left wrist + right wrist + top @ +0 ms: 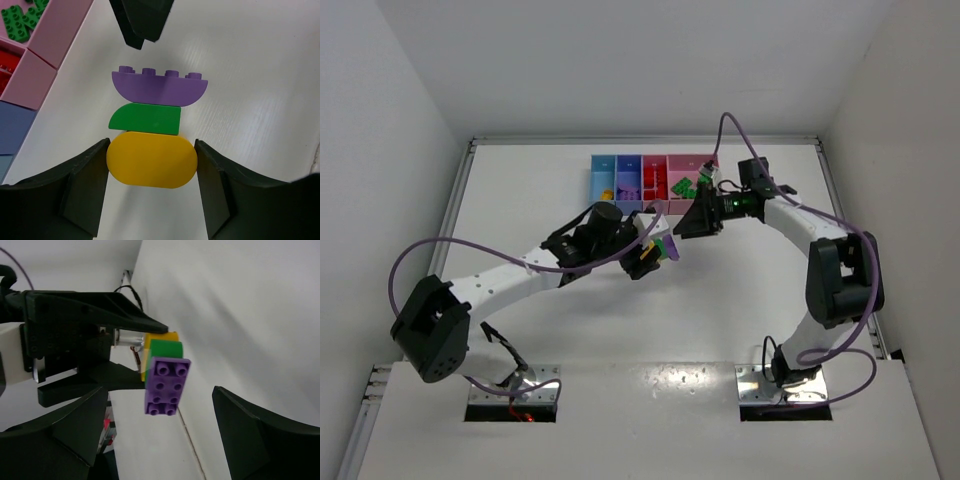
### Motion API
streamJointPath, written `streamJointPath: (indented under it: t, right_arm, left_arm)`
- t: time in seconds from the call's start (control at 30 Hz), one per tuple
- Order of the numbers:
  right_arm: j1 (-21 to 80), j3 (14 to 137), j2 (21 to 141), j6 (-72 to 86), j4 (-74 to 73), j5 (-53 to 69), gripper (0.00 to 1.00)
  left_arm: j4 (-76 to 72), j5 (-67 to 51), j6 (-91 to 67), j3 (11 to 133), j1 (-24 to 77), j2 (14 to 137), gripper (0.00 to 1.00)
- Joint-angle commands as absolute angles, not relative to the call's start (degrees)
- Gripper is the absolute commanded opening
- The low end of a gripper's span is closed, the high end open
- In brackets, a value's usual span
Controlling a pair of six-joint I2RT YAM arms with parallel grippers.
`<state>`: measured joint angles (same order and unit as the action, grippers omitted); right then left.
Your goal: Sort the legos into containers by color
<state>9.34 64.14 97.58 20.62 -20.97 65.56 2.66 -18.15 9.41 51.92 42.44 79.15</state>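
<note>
My left gripper (654,254) (151,167) is shut on a clump of three legos, held above the table: a yellow brick (151,159) between the fingers, a green one (146,119) on it and a purple one (159,86) at the outer end. The clump (668,247) also shows in the right wrist view, purple studs (167,385) facing the camera. My right gripper (698,224) (160,430) is open and empty, just beyond the purple end, jaws either side without touching. The containers (650,160) stand behind, holding sorted bricks.
The wide pink bin (60,30) holds green bricks (20,20) and is close to the clump's left in the left wrist view. The right arm's purple cable (790,205) loops over the table's right side. Raised table edges run along the left and right.
</note>
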Motion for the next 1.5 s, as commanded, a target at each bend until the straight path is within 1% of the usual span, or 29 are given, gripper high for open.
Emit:
streamJointPath:
  t: [0.0, 0.33, 0.4, 0.47, 0.5, 0.57, 0.6, 0.67, 0.73, 0.87, 1.07, 1.2, 1.33, 1.4, 1.47]
  right_arm:
    - [10.99, 66.62, 97.21, 21.27, -17.84, 71.37, 0.85]
    - [12.3, 63.98, 97.21, 21.27, -17.31, 71.37, 0.85]
    - [12.83, 63.98, 97.21, 21.27, -16.79, 71.37, 0.64]
    - [12.83, 63.98, 97.21, 22.41, -15.13, 72.07, 0.48]
    - [12.83, 63.98, 97.21, 22.41, -14.6, 72.68, 0.33]
    - [12.83, 63.98, 97.21, 23.2, -13.98, 73.39, 0.18]
    - [12.83, 63.98, 97.21, 23.2, -13.97, 73.39, 0.08]
    - [12.31, 63.98, 97.21, 23.9, -12.93, 73.92, 0.02]
    - [11.61, 63.98, 97.21, 25.48, -11.88, 73.92, 0.0]
    - [8.09, 64.69, 97.21, 26.98, -9.76, 73.92, 0.0]
    - [5.54, 72.49, 101.16, 27.69, -9.14, 71.2, 0.0]
    - [7.02, 79.17, 105.98, 27.69, -8.61, 69.17, 0.0]
    - [9.13, 87.08, 110.37, 27.69, -8.61, 65.66, 0.0]
    - [9.76, 89.28, 111.01, 27.69, -8.61, 64.87, 0.0]
    - [10.36, 89.3, 111.71, 27.69, -8.61, 63.98, 0.0]
  left_arm:
    - [0.88, -17.67, 8.26, 54.32, 42.1, 77.52, 0.36]
    - [0.26, -17.14, 8.79, 57.65, 42.63, 78.05, 0.36]
    - [0.26, -17.14, 8.26, 57.66, 42.63, 78.05, 0.36]
    - [0.26, -17.14, 8.26, 57.66, 42.63, 78.05, 0.36]
    - [0.26, -17.14, 8.26, 57.66, 42.63, 78.05, 0.36]
    - [0.26, -17.14, 8.26, 57.66, 42.63, 78.05, 0.36]
    - [0.26, -16.62, 8.26, 57.05, 42.63, 78.05, 0.36]
    - [0.26, -15.91, 8.78, 56.34, 42.63, 77.0, 0.36]
    - [0.26, -15.38, 8.79, 54.68, 42.1, 76.38, 0.36]
    - [1.14, -14.24, 8.17, 51.34, 39.91, 74.19, 0.36]
    - [3.69, -13.54, 8.17, 47.55, 33.85, 68.91, 0.35]
    - [3.69, -13.01, 2.83, 46.85, 27.7, 66.72, 0.35]
    - [3.69, -18.62, -2.27, 47.37, 20.24, 66.09, 0.35]
    - [3.69, -22.84, -4.38, 48.6, 18.47, 67.32, 0.35]
    - [4.31, -23.91, -7.63, 50.88, 17.14, 69.78, 0.35]
